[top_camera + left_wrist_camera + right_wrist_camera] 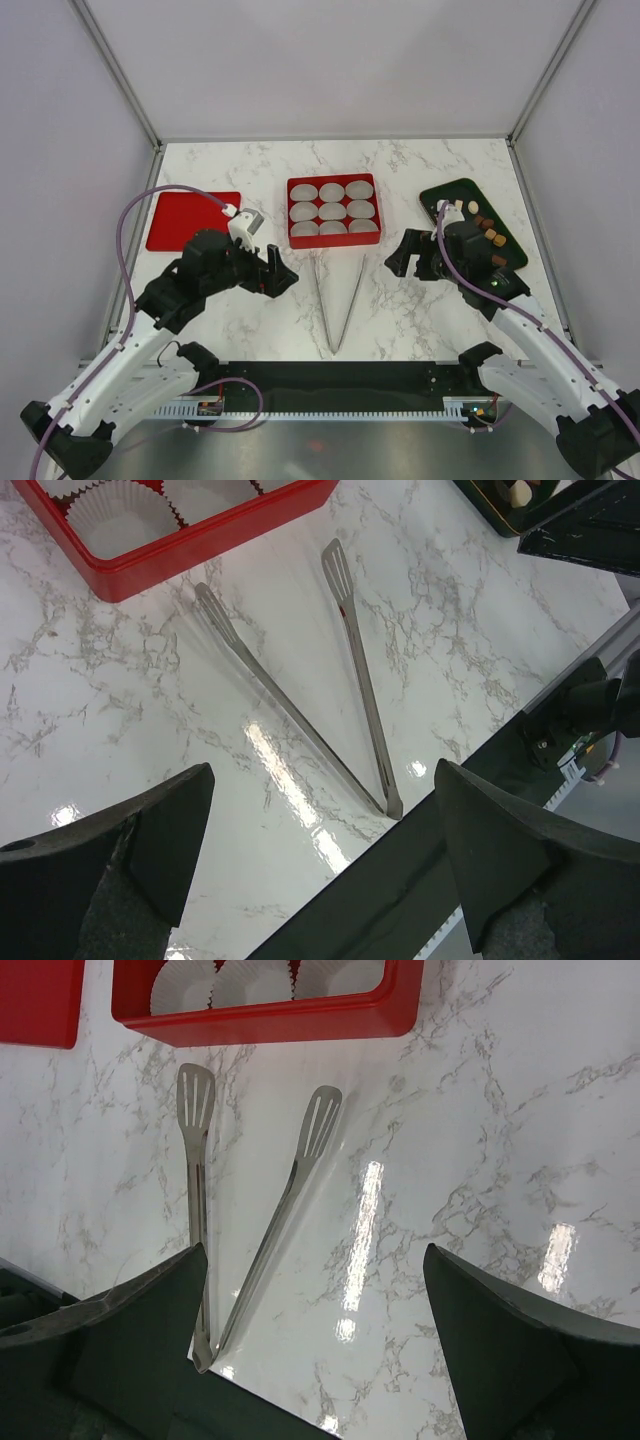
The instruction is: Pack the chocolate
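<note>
Several small chocolate pieces [490,235], dark brown, tan-orange and cream-white, lie on a dark green tray [450,192] at the right. One cream piece [519,492] shows at the top edge of the left wrist view. A red box [333,211] with white paper cups in its compartments stands at the centre back. My left gripper [283,272] hovers open left of centre, holding nothing. My right gripper [400,255] hovers open just left of the tray, also holding nothing. The wrist views show both the left gripper [325,780] and the right gripper [315,1255] with jaws spread wide above the marble.
Metal tongs [337,300] lie spread in a V between the grippers, hinge toward the near edge. Their flat tips [336,568] [320,1125] point at the red box [200,540] [260,1022]. A flat red lid [192,220] [40,1005] lies at the left.
</note>
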